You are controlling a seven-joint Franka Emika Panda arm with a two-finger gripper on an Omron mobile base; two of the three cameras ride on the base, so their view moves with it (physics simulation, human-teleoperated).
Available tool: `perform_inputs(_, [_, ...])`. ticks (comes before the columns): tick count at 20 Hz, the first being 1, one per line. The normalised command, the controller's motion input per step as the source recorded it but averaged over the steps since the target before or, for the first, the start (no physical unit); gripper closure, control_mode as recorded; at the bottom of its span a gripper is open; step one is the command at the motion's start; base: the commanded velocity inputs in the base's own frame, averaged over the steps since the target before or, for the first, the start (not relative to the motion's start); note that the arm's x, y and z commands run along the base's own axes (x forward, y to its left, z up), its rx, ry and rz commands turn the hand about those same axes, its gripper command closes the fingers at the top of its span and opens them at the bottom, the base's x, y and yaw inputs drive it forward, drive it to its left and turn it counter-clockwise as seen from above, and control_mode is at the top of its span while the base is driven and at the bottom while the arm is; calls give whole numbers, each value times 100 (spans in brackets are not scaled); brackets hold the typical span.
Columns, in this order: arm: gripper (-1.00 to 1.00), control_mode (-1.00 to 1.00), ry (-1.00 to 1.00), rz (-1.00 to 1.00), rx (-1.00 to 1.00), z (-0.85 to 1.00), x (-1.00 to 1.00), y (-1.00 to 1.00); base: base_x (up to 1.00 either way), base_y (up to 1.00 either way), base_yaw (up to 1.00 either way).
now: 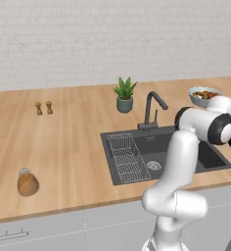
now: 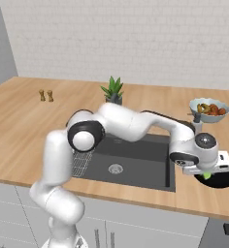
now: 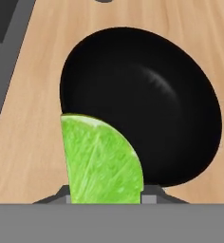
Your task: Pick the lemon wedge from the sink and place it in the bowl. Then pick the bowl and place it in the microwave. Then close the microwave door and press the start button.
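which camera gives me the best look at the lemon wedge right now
The hand view: the lemon wedge sits large and close in the claw, over the near rim of the black bowl. The right base view shows a small green sliver under the hand. In the left base view I cannot make it out.

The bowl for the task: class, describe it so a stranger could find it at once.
Start at the sink and move right along the wooden counter. The bowl sits there under the gripper, which holds the lemon wedge. It is shallow, plain black and empty, unlike the pale fruit bowl behind it.
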Motion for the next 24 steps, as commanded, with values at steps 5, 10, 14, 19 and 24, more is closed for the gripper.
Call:
perform_inputs(5, [100,-100,0,1,11,22,15,-35,0,0,0])
perform_inputs(10, [100,-100,0,5,7,-25,35,-32,0,0,0])
perform_inputs(14, [100,-100,0,4,3,-47,29,-18,0,0,0])
perform_inputs(19, [100,-100,3,3,0,-75,36,0,0,0,0])
perform_inputs(24, [100,-100,5,2,0,-59,40,0,0,0,0])
